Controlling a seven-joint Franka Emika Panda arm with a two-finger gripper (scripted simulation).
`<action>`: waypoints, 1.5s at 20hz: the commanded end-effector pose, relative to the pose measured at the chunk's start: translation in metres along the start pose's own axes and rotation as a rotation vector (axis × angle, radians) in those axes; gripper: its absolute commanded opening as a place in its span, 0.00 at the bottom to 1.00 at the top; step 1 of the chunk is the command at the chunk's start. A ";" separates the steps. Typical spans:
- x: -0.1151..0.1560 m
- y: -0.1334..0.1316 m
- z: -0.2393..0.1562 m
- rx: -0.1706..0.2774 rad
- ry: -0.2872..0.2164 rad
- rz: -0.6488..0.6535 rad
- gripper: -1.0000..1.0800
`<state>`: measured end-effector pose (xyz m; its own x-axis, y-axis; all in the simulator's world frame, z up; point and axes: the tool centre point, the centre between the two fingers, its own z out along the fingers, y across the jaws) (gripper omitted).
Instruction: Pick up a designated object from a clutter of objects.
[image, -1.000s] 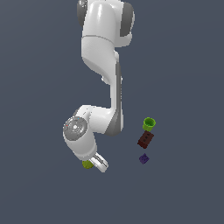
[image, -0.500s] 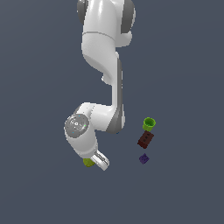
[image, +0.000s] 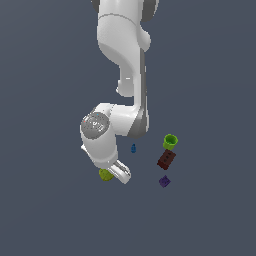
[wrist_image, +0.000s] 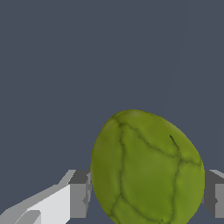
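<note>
The pear (wrist_image: 147, 168) fills the space between my two fingers (wrist_image: 79, 194), a yellow-green, rough matte fruit veined with dark cracks; whether my pads touch its skin I cannot tell. From the exterior view a good part of it (image: 105, 174) shows beside my hand. The rest of the clutter lies well apart toward the exterior view's right: a bright green cup (image: 170, 141), a dark red-brown block (image: 166, 159) just beside it, a small purple cube (image: 164, 181), and a tiny blue thing (image: 133, 148).
</note>
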<state>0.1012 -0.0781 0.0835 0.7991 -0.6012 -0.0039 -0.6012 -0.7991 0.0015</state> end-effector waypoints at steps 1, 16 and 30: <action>-0.013 -0.001 -0.016 0.002 0.003 0.000 0.00; -0.109 -0.002 -0.117 0.002 0.003 -0.001 0.00; -0.205 -0.004 -0.224 -0.001 0.006 0.000 0.00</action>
<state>-0.0510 0.0412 0.2944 0.7994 -0.6009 -0.0001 -0.6009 -0.7993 0.0030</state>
